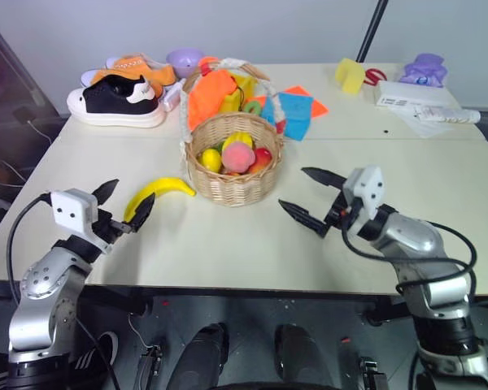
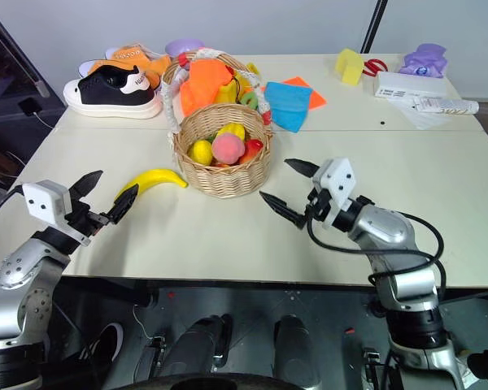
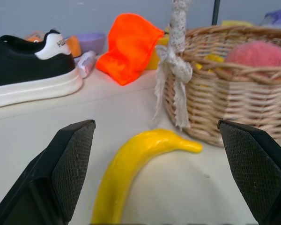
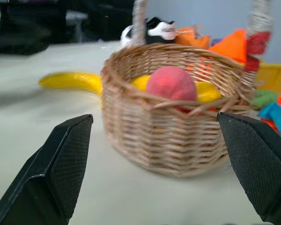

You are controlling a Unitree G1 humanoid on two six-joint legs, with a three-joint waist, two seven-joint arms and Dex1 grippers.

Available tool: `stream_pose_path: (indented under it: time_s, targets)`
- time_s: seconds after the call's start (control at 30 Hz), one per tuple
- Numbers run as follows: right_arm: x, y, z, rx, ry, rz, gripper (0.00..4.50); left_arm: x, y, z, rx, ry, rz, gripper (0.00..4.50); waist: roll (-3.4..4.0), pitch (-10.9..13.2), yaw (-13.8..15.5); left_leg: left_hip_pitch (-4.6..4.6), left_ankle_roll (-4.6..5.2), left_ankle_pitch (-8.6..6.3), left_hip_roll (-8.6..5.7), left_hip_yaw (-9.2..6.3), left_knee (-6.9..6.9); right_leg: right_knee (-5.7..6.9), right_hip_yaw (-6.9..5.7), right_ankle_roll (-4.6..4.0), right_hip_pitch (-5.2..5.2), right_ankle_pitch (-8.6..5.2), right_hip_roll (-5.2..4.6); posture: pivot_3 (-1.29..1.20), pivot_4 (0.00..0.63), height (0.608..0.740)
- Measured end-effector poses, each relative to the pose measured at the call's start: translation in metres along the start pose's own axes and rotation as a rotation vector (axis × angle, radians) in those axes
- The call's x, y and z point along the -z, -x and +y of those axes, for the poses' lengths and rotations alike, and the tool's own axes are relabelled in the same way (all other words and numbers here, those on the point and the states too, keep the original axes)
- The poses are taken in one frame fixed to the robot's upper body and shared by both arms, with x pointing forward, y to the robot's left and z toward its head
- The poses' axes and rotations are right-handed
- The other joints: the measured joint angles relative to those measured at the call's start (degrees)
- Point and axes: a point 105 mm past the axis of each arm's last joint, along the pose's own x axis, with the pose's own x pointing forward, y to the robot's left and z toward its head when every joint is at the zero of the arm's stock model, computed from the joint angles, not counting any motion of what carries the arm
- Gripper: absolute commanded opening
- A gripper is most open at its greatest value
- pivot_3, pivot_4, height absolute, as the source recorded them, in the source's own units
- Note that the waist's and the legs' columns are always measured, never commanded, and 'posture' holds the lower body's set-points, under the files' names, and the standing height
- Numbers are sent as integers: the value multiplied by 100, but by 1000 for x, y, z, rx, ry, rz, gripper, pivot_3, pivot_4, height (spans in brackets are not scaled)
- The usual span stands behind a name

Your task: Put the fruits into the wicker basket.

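At the lower left of the head view, the left gripper (image 1: 124, 206) hovers with its black fingers spread wide and empty, aimed at the banana (image 1: 158, 193), the one fruit lying loose on the pale table (image 1: 228, 244). The left wrist view shows the curved yellow fruit running between the two finger pads (image 3: 72, 164), its tip resting just beside the basket's woven wall. At the lower right, the right gripper (image 1: 311, 197) also stands spread and holds nothing, near the basket's right side. Just beyond both, at the frame's centre, the wicker basket (image 1: 233, 185) already carries a lemon (image 1: 211, 159), a pink peach (image 1: 237, 156) and red pieces under its white-wrapped handle. Toward the upper left sit a black sneaker (image 1: 118, 101), an orange cloth (image 1: 210, 96) and a purple bowl (image 1: 184, 59).

The step in hand appears to be the reach for the last fruit. The next move likely calls for the left fingers to advance, close across the banana's middle and lift it clear of the rim.
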Motion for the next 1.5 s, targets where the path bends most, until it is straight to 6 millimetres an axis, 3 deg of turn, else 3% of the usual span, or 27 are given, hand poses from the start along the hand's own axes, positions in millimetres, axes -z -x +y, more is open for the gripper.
stream_pose_path:
  time_s: [0.43,0.7,1.03,1.5]
  targets:
    - [9,8,9,-34,77,14,4425,-3,-16,23,-37,-95,74,4500,-8,4,2,1,0,0,-1,-2,12,2,0,-8,5,-4,0,0,150,740]
    - [10,9,26,-192,55,57,4425,0,-29,39,81,-65,253,4500,-13,7,-2,1,1,0,-1,-5,12,2,-3,2,6,0,1,0,150,740]
    - [7,6,28,-228,89,47,4425,37,-45,31,279,-59,481,4500,-15,9,-5,1,1,0,-2,-5,10,2,-3,8,3,4,1,0,150,740]
    - [5,-4,26,-227,104,59,4425,50,-63,36,291,-126,549,4500,-18,10,-11,0,2,1,-3,-6,12,8,-3,10,1,4,1,0,150,740]
